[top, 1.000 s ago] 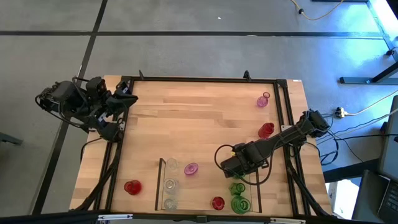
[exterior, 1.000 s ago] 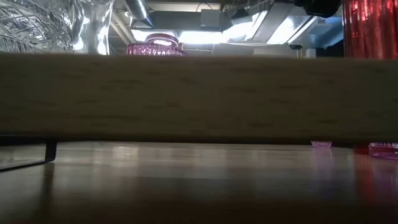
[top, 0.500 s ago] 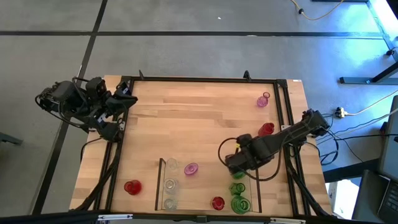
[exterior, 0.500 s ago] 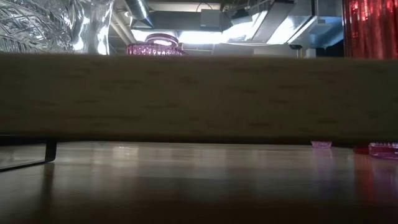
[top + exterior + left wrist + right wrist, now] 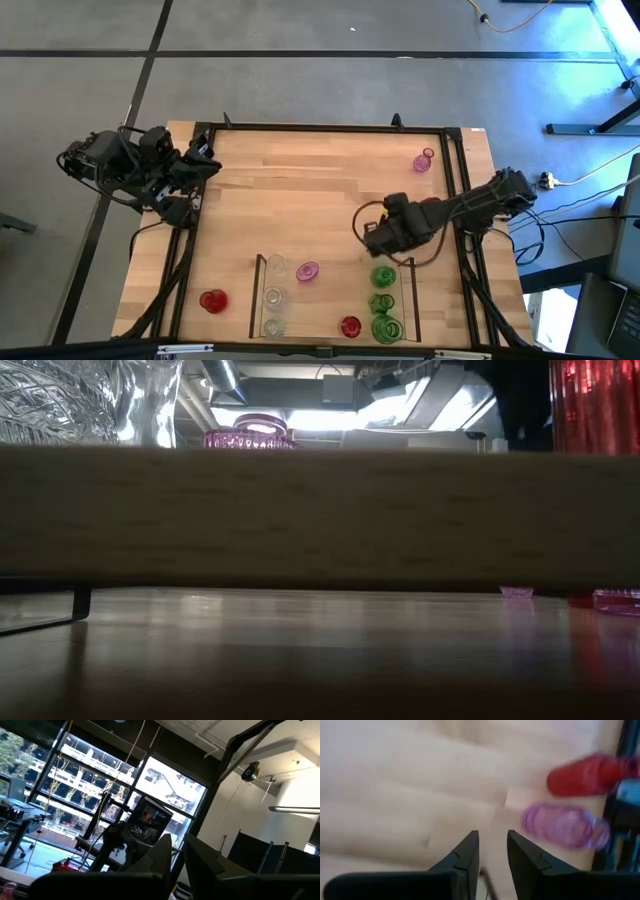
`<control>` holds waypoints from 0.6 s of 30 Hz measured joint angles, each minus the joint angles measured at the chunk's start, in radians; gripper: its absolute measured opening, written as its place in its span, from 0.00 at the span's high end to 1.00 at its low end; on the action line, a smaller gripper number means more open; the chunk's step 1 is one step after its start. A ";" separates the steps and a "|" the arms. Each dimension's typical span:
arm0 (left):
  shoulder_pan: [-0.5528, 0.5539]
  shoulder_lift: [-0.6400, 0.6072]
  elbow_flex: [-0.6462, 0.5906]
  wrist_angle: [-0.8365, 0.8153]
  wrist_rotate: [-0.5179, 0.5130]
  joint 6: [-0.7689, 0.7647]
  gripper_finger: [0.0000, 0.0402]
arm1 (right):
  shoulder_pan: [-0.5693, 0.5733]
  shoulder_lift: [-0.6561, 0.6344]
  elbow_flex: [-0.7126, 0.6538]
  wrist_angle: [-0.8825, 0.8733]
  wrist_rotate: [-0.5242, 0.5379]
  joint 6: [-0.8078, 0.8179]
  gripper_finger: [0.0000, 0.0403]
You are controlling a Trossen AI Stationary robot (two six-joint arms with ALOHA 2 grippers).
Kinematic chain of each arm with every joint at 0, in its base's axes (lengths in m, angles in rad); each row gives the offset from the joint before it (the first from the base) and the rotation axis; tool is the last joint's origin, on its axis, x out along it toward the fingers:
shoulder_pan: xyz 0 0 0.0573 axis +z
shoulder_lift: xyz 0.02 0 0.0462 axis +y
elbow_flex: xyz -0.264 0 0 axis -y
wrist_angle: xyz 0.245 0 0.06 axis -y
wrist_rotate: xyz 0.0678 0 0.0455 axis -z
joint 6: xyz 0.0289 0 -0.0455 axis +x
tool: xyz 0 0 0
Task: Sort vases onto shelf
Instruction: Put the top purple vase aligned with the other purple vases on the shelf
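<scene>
Pale planked wood lies under the right claw [image 5: 490, 851], narrowly parted, near ribbed translucent pink vase [image 5: 565, 826].

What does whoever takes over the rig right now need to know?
Right gripper: empty, jaws slightly open, over the table beside the shelf's far end.
Left gripper: parked at the table's left edge, empty, jaws slightly open.
Done, on the low dark-edged wooden shelf: three clear glass vases, squat pink vase, small red vase, three green glass vases, one colour per column.
Left: loose red vase left of the shelf; narrow-necked pink vase and tall red vase near the right edge.
</scene>
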 joint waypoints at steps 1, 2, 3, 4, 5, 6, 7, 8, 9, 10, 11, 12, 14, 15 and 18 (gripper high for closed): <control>0.000 0.003 0.000 0.000 -0.002 0.000 0.89 | -0.022 -0.008 -0.014 -0.001 0.021 -0.021 0.78; 0.000 0.004 0.000 0.000 -0.002 0.000 0.89 | -0.047 -0.014 -0.024 -0.004 0.047 -0.044 0.78; 0.000 0.005 0.000 0.000 -0.003 0.000 0.89 | -0.076 -0.019 -0.028 -0.004 0.069 -0.074 0.78; 0.000 0.006 0.000 0.000 -0.005 0.000 0.89 | -0.105 -0.026 -0.029 -0.002 0.090 -0.107 0.78; 0.000 0.010 0.000 0.000 -0.005 0.000 0.89 | -0.136 -0.032 -0.029 0.001 0.111 -0.151 0.78; 0.000 0.013 0.000 0.000 -0.006 0.000 0.89 | -0.170 -0.042 -0.029 0.000 0.124 -0.194 0.78; 0.000 0.016 0.000 0.000 -0.007 0.000 0.89 | -0.206 -0.050 -0.029 -0.001 0.138 -0.231 0.78; 0.000 0.016 0.000 0.000 -0.011 0.000 0.89 | -0.246 -0.061 -0.029 -0.001 0.154 -0.267 0.78; 0.000 0.017 0.000 -0.001 -0.018 0.000 0.89 | -0.286 -0.071 -0.029 -0.001 0.183 -0.304 0.78; 0.000 0.018 0.000 -0.003 -0.024 0.000 0.89 | -0.327 -0.081 -0.029 0.000 0.229 -0.340 0.78; 0.000 0.021 0.000 -0.005 -0.034 0.002 0.89 | -0.366 -0.089 -0.029 -0.001 0.287 -0.382 0.78; 0.000 0.024 0.000 -0.005 -0.042 0.010 0.89 | -0.403 -0.096 -0.029 -0.002 0.347 -0.430 0.78; 0.000 0.026 0.000 -0.007 -0.067 0.038 0.89 | -0.484 -0.108 -0.029 -0.001 0.457 -0.521 0.78; 0.000 0.030 0.000 -0.007 -0.078 0.055 0.89 | -0.526 -0.112 -0.029 -0.002 0.489 -0.548 0.78; 0.000 0.038 0.000 -0.007 -0.120 0.098 0.89 | -0.673 -0.115 -0.029 -0.002 0.439 -0.588 0.78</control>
